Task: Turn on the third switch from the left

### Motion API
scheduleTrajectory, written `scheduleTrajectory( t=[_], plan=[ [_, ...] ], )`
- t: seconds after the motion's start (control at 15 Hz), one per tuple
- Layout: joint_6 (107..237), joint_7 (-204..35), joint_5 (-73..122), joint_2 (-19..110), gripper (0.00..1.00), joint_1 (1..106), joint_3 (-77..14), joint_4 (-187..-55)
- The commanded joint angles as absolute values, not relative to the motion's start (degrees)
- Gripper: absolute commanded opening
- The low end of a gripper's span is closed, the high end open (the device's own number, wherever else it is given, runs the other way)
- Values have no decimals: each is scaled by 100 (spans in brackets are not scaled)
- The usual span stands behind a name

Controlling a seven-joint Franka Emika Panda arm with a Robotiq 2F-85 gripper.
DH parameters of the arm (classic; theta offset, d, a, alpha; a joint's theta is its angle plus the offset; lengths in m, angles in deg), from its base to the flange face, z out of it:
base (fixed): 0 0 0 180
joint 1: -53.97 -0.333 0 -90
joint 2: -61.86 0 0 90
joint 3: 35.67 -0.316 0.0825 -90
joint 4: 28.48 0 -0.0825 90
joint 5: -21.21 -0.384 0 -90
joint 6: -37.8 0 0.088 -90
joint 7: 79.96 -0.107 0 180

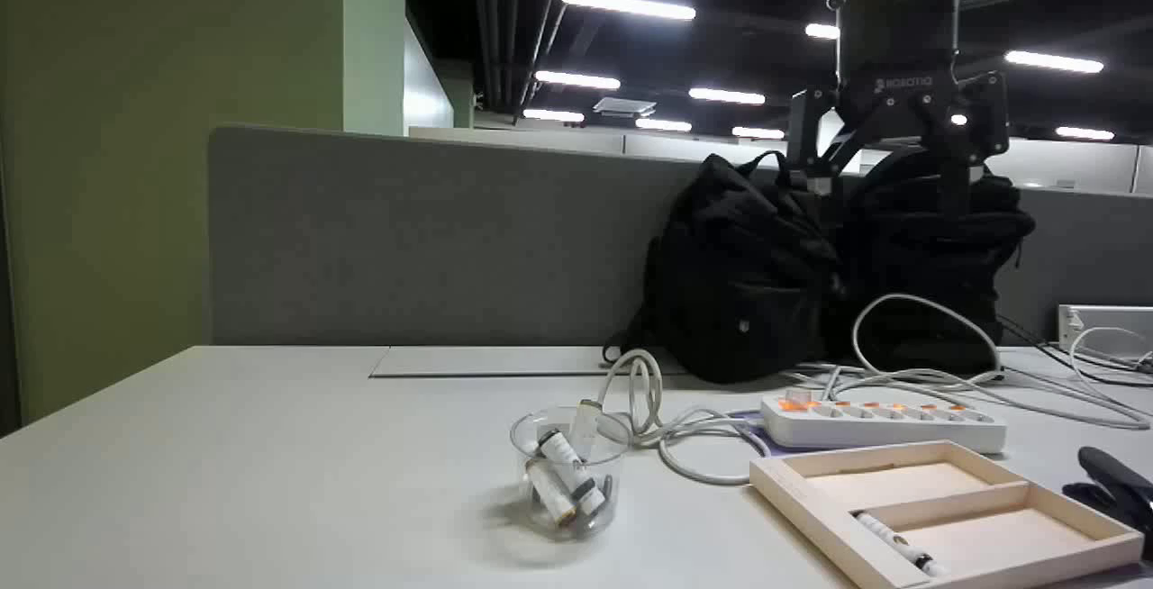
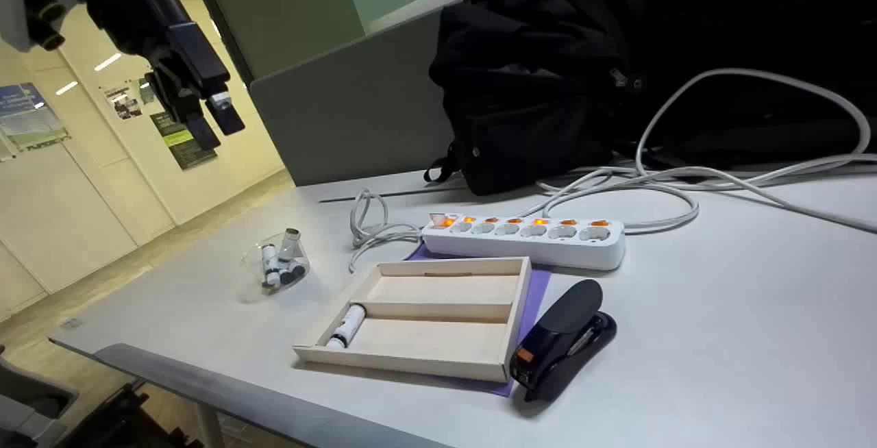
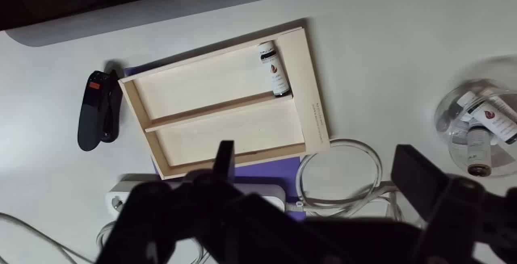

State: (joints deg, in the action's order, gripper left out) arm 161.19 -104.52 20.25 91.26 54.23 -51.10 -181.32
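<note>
The white power strip [image 2: 521, 249] lies behind the wooden tray; it also shows in an exterior view [image 1: 883, 431]. Its row of tiny reddish switches runs along the back edge, beside a larger lit switch under a clear cover at the left end. The third switch [image 2: 514, 220] of the tiny row looks unlit; the first and fourth glow orange. In the wrist view the strip [image 3: 266, 191] is mostly hidden behind the gripper, and its switches are hidden. My gripper [image 3: 315, 155] is open and empty, high above the table in both exterior views [image 1: 889, 200] [image 2: 216, 127].
A pale wooden tray [image 2: 438, 311] holding one small bottle sits in front of the strip on a purple sheet. A black stapler [image 2: 565, 342], a clear cup of bottles [image 1: 572, 472], looped grey cables [image 1: 712, 445] and black backpacks [image 1: 748, 283] stand around.
</note>
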Motion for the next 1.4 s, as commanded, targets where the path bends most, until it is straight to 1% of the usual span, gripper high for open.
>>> scheduleTrajectory(
  t=[0.0, 0.6, 0.93, 1.07, 1.2, 1.33],
  plan=[
    [16108, -10503, 2092, 9111, 100, 5309, -4996, -18125],
    [16108, -10502, 2092, 9110, 100, 5309, -4996, -18125],
    [17489, -10905, 3433, 7937, 100, 6214, -4963, -17842],
    [17903, -10939, 4011, 7211, 100, 6555, -4804, -17505],
    [18013, -11148, 4537, 6508, 100, 6745, -4620, -17015],
    [17321, -11244, 4618, 5833, 100, 6574, -4343, -16278]
  ],
)
